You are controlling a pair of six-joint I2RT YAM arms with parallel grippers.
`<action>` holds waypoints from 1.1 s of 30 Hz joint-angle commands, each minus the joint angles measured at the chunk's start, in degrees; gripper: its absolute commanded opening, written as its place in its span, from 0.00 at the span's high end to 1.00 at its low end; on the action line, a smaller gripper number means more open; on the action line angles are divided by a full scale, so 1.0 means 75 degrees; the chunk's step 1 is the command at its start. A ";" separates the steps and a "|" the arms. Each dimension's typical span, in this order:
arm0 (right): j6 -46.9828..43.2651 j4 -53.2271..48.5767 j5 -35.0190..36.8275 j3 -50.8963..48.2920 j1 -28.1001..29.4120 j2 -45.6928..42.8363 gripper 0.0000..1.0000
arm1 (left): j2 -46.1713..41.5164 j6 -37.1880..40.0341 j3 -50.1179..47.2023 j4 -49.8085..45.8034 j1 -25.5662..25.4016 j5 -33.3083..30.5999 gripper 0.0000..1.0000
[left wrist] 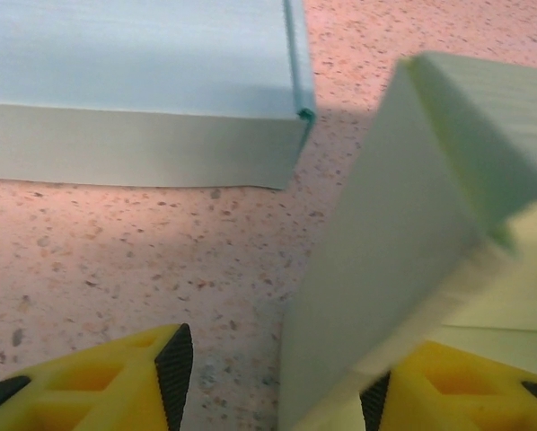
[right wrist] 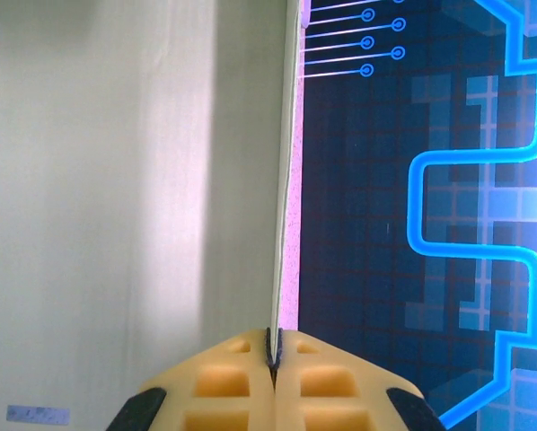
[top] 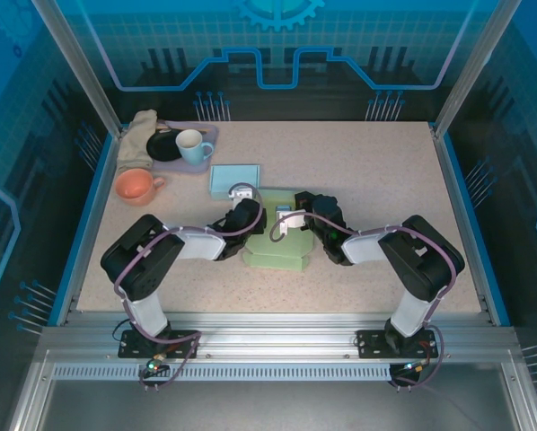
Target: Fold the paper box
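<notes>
Centre of the table, between the two arms, lies one pale green paper box [top: 282, 256], partly folded, with panels standing up from its flat base. On the wrist view, the left gripper [left wrist: 276, 382] has its two yellow fingers spread apart. One upright green wall of the box stands between them, close against the right-hand finger [left wrist: 448, 391], and bare tabletop shows beside the other. Over on the other side, the right gripper [right wrist: 274, 352] has its fingertips pressed together, pinching the thin edge of a tall green panel of the box that rises straight up from between them.

One light blue box [top: 235, 180] sits just behind the green one, closed and flat on the table [top: 385, 180]. Two cups are out at the far left. One is an orange cup [top: 136, 186] standing on the table. The other is a blue mug [top: 193, 145] on the single lilac tray [top: 213, 133]. That tray also carries one black plate [top: 165, 146], with one beige cloth [top: 138, 139] bunched at its left end.
</notes>
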 commanded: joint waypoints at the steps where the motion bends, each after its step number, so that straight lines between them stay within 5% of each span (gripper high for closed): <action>1: 0.0202 -0.0225 0.0143 -0.0069 -0.0080 0.0058 1.00 | 0.0101 0.0203 0.0051 0.0304 -0.0115 0.0185 0.46; 7: 0.0191 -0.0237 0.0081 -0.0079 -0.0068 0.0048 1.00 | 0.0467 0.0573 0.0423 0.0219 -0.0118 -0.0102 0.51; 14: 0.0185 -0.0295 0.0051 -0.0053 -0.0065 0.0077 1.00 | 0.0717 0.0455 0.0718 0.0005 -0.0130 -0.0546 0.78; 17: 0.0156 -0.0273 0.0092 -0.0039 -0.0047 0.0099 1.00 | 0.0889 0.0034 0.1003 -0.0555 -0.0170 -0.1349 0.84; 26: 0.0207 -0.0236 0.0081 -0.0072 -0.0068 0.0019 1.00 | 0.1166 -0.1260 0.1310 -0.1922 0.0184 -0.2637 0.86; 33: 0.0209 -0.0254 0.0081 -0.0072 -0.0056 0.0047 1.00 | 0.0740 -0.0306 0.0899 -0.0906 0.0153 -0.1277 0.67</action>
